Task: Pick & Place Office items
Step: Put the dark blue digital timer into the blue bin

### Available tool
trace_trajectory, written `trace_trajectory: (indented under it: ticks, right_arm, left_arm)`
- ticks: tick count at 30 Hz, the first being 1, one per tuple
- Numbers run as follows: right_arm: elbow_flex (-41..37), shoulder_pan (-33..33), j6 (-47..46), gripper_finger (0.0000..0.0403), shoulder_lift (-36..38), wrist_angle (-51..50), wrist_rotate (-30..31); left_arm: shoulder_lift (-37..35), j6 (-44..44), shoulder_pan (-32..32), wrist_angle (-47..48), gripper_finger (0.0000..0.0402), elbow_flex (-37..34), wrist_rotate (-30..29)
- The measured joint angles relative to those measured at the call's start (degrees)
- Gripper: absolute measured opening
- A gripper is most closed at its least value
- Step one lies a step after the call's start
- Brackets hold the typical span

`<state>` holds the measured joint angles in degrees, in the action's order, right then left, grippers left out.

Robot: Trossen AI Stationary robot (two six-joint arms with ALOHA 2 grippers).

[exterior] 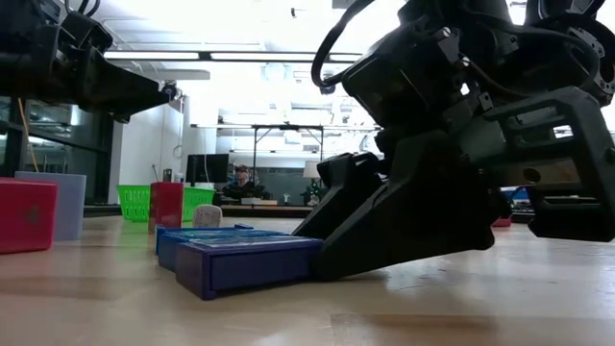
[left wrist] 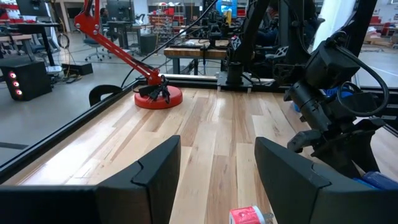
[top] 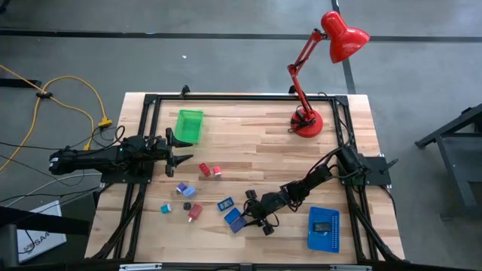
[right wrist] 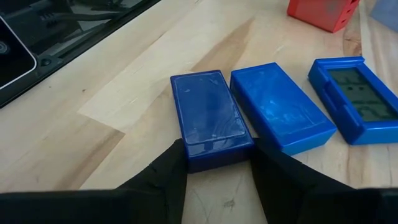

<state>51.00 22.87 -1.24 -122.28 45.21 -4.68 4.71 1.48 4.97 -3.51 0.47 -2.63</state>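
Right fingers [right wrist: 217,171] clamp one short end of the dark-blue box [right wrist: 210,118], its length pointing away from them

Small office pieces lie scattered across the front half of the wooden table.

A dark blue flat block [right wrist: 210,119] lies flat, its near end pinched between two black fingers; a brighter blue block [right wrist: 281,107] lies just beside it, and a blue clock-like piece [right wrist: 359,101] with a grey display sits next over. Farther left lie a red block [top: 205,168], a red clip [top: 195,212], a lilac piece [top: 181,188] and a teal piece [top: 166,207]. One black-faced piece [top: 322,226] lies on the blue tray.
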Motion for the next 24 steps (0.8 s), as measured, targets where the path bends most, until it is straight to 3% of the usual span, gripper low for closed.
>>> trace_trajectory:
  ticks: [24]
  right_arm:
    - [0.0, 0.0, 0.9, 0.0147, 1.7, -0.3, -2.2]
  left_arm:
    - [0.0, 0.0, 0.0, 0.0, 0.0199, 0.0, 0.0]
